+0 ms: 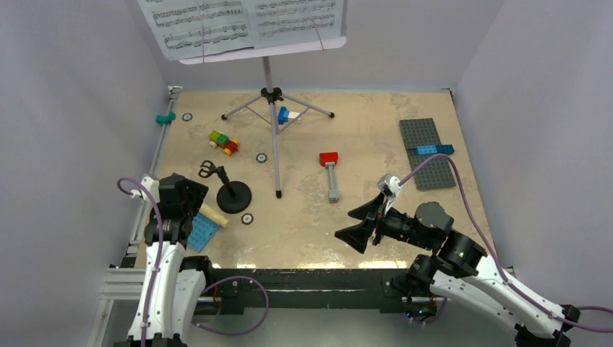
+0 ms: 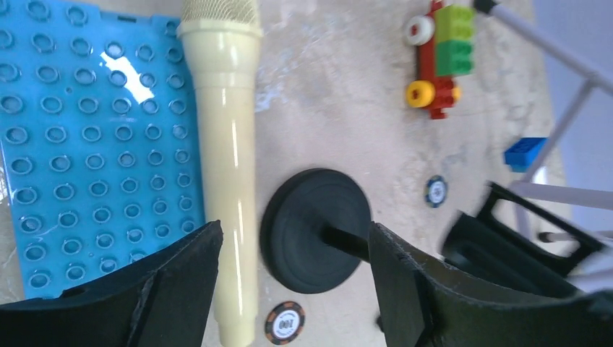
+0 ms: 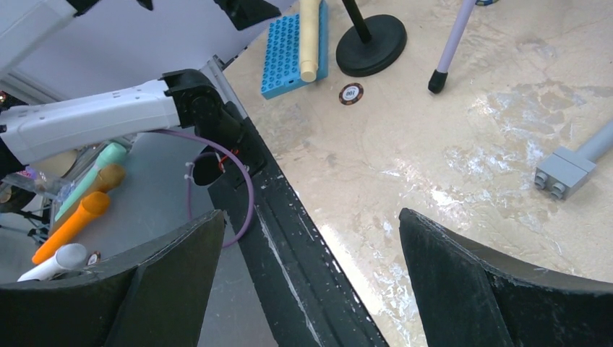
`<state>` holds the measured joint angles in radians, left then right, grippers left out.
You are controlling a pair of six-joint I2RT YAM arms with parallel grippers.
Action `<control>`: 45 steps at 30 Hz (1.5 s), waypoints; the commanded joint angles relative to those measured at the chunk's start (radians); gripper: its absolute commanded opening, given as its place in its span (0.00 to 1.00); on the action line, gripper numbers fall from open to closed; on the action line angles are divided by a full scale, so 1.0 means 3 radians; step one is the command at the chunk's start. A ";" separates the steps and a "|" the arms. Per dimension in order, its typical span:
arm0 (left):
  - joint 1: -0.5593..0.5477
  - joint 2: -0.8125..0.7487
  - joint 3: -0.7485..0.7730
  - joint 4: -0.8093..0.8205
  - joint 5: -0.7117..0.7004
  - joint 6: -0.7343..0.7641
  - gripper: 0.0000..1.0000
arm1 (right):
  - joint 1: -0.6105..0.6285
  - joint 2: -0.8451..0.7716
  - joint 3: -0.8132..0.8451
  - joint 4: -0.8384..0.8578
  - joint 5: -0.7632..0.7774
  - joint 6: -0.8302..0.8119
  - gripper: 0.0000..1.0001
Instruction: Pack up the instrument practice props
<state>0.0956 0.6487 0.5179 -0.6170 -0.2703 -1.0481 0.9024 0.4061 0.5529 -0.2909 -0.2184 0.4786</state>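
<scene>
The cream-yellow microphone (image 1: pixel 213 215) lies along the right edge of a blue studded plate at the near left; it also shows in the left wrist view (image 2: pixel 228 166). The black mic stand (image 1: pixel 234 196) stands upright just right of it, its round base to the right of my left gripper (image 2: pixel 316 230). My left gripper (image 2: pixel 295 238) is open and empty, hovering over the microphone's head end, left of the stand base. The lilac tripod music stand (image 1: pixel 273 108) stands at the back and carries white sheet-music pages (image 1: pixel 242 22). My right gripper (image 1: pixel 349 224) is open and empty above the table's near edge.
The blue studded plate (image 1: pixel 202 233) lies by the left edge. Poker chips (image 1: pixel 247 218) lie scattered about. A brick car (image 1: pixel 224 142), a red and grey brick hammer (image 1: pixel 330 173) and grey plates (image 1: pixel 426 152) lie further back. A black rail (image 3: pixel 303 238) runs along the front edge.
</scene>
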 commanded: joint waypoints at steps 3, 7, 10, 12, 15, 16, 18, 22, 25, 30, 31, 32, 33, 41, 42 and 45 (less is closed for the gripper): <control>-0.0015 -0.0447 0.0399 -0.0600 -0.0063 0.0170 0.80 | -0.0002 0.0058 0.0081 0.0044 0.0010 -0.0026 0.95; -0.0015 -0.0860 0.0687 -0.1011 -0.0283 0.0464 1.00 | -0.0006 0.0062 0.0125 -0.0027 0.0037 -0.0093 0.96; -0.0065 -0.0995 0.0950 -0.1283 -0.0393 0.0534 1.00 | -0.0005 0.0150 0.0169 -0.0027 0.0044 -0.0158 0.96; -0.0067 -0.1047 0.1110 -0.1304 -0.0351 0.0555 1.00 | -0.0006 0.0218 0.0211 -0.0026 0.0021 -0.0186 0.96; -0.0067 -0.0994 0.1426 -0.1078 -0.0015 0.0787 1.00 | -0.0006 0.0290 0.0238 0.0019 0.0007 -0.0215 0.96; -0.0067 -0.0967 0.1456 -0.0820 0.0332 0.0968 1.00 | -0.0003 0.0319 0.0253 0.0034 0.0011 -0.0227 0.96; -0.0067 -0.0914 0.1429 -0.0186 0.1193 0.1104 1.00 | -0.0006 0.0416 0.0288 0.0054 0.0023 -0.0255 0.96; -0.0101 -0.0713 0.1493 0.0408 0.1980 0.1060 1.00 | -0.0004 0.0524 0.0346 0.0053 0.0120 -0.0291 0.96; -0.0229 -0.0631 0.1502 0.0635 0.2033 0.1161 1.00 | -0.0006 0.0554 0.0323 0.0074 0.0247 -0.0308 0.96; -0.0889 -0.0184 0.1561 0.0919 0.1746 0.1358 1.00 | -0.0006 0.0762 0.0393 0.0090 0.0370 -0.0319 0.96; -0.1134 -0.0035 0.1632 0.0921 0.1574 0.1475 1.00 | -0.0006 0.0806 0.0424 0.0095 0.0369 -0.0322 0.96; -0.1369 0.0120 0.1714 0.0932 0.1356 0.1604 1.00 | -0.0006 0.0846 0.0452 0.0095 0.0369 -0.0321 0.96; -0.1628 0.0285 0.1793 0.0942 0.1126 0.1741 1.00 | -0.0006 0.0869 0.0472 0.0095 0.0372 -0.0322 0.96; -0.2031 0.1327 0.1753 0.1638 0.0329 0.2191 1.00 | -0.0006 0.0813 0.0479 0.0052 0.0561 -0.0300 0.95; -0.2027 0.1461 0.1761 0.1716 0.0227 0.2197 1.00 | -0.0004 0.0792 0.0460 0.0055 0.0588 -0.0297 0.95; -0.2016 0.1858 0.1812 0.1980 0.0079 0.2252 0.97 | -0.0006 0.0756 0.0446 0.0032 0.0660 -0.0310 0.95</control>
<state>-0.5110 1.1046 1.0496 -0.1959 -0.1242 -0.4389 0.9024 0.6544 0.6582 -0.2996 -0.0696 0.3988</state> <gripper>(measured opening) 0.988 0.952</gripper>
